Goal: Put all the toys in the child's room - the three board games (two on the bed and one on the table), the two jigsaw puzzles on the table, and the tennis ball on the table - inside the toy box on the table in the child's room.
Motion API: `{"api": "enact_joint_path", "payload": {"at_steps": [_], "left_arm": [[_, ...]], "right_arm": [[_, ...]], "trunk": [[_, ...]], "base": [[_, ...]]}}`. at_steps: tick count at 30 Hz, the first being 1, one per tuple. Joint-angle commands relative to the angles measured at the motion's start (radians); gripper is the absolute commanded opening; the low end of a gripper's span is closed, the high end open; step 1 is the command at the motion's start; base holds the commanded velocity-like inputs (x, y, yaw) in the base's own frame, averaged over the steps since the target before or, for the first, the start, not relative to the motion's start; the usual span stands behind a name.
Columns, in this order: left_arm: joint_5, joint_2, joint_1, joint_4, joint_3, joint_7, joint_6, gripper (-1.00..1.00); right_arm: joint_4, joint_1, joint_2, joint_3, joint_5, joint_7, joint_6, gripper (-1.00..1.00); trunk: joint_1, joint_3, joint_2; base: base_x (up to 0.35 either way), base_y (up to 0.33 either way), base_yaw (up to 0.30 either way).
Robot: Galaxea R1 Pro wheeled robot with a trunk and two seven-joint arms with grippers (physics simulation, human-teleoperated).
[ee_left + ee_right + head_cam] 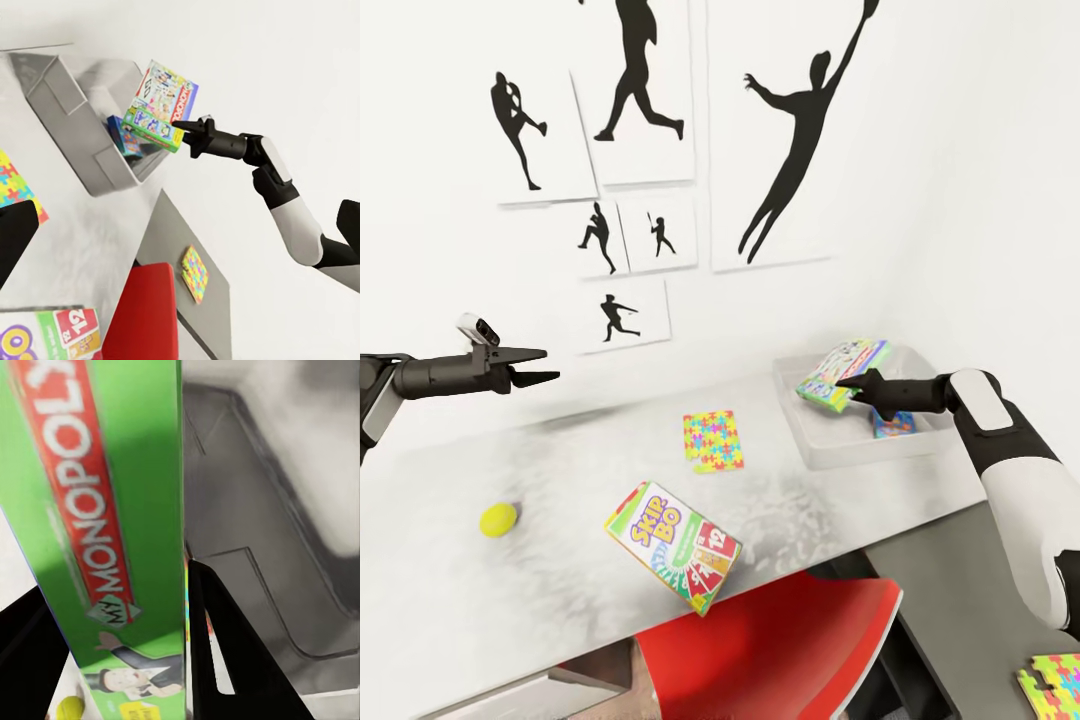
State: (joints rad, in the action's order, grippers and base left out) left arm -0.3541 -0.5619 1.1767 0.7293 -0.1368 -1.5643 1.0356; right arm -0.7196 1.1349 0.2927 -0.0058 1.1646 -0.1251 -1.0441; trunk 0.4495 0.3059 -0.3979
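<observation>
From the head view, my right gripper (844, 383) is closed on the Monopoly box (842, 374), tilted over the toy box (815, 445) at two o'clock. It looks light and stiff, so I judge an edge pinch best. My left gripper (546, 366) hangs open at nine o'clock; the SKIP-BO box (672, 545), a jigsaw puzzle (710, 440) and the tennis ball (498, 518) lie on the table (560, 470).

The left wrist view adds the blue game (122, 137) already inside.

The right wrist view shows the fingers (225, 652) clamping the box's green edge.
</observation>
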Motion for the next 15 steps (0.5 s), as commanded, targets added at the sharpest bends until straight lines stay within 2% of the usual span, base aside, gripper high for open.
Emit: {"api": "enact_joint_path", "payload": {"at_steps": [1,15], "left_arm": [[0.000,-0.001,0.001,-0.001,-0.004,-0.007,0.011,1.00],[0.001,-0.004,0.002,-0.001,-0.004,-0.007,0.011,1.00]], "right_arm": [[-0.001,0.001,0.000,-0.001,0.011,-0.008,-0.003,-1.00],[-0.001,0.004,0.002,0.000,0.010,-0.001,-0.003,-1.00]], "trunk": [[0.001,0.004,-0.002],[0.001,0.027,-0.002]], "base": [[0.000,0.000,0.000],[0.000,0.000,0.000]]}}
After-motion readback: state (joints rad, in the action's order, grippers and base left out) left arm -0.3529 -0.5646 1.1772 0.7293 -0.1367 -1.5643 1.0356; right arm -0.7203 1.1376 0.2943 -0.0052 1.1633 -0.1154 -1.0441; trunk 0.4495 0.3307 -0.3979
